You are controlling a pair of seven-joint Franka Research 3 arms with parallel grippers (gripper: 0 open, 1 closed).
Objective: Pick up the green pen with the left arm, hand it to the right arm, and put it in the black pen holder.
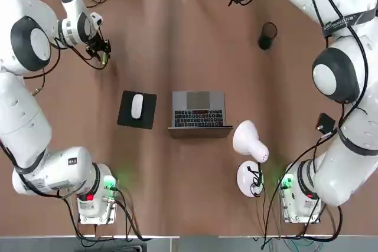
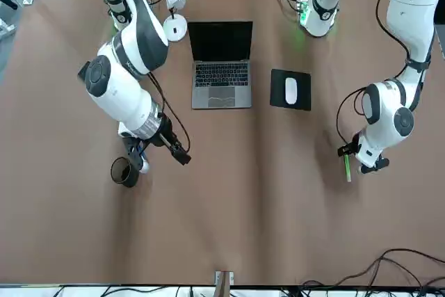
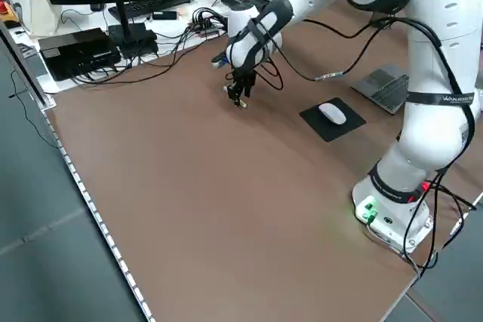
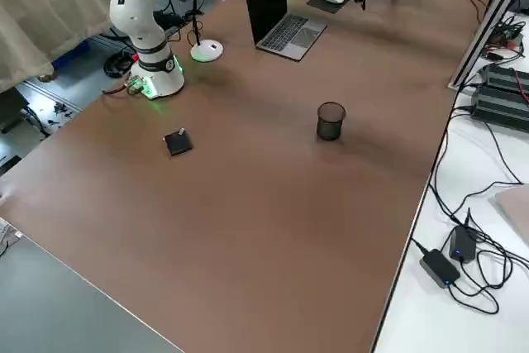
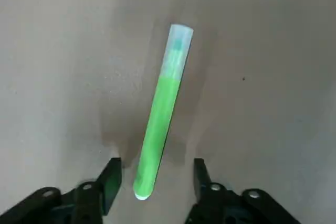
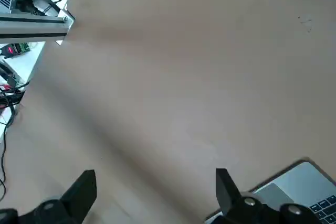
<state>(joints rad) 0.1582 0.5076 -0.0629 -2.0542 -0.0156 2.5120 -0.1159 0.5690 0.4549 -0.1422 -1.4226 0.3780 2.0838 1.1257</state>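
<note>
1. The thin, light green plastic pen with a paler, translucent tip (image 5: 160,116) lies flat on the matte brown worktop (image 1: 195,39), near its far left corner.
2. The left arm's black two-finger gripper (image 5: 155,179) stands over the pen's blunt end, its fingers part-way spread on either side of the barrel (a narrow gap shows on each side, so no contact).
3. The small black cylindrical mesh pen holder (image 1: 267,35) stands upright toward the far right edge.
4. In the top view the left gripper hides most of the pen.
5. The right arm's black gripper (image 6: 155,192) hangs spread wide and holds nothing, high above the worktop.
</note>
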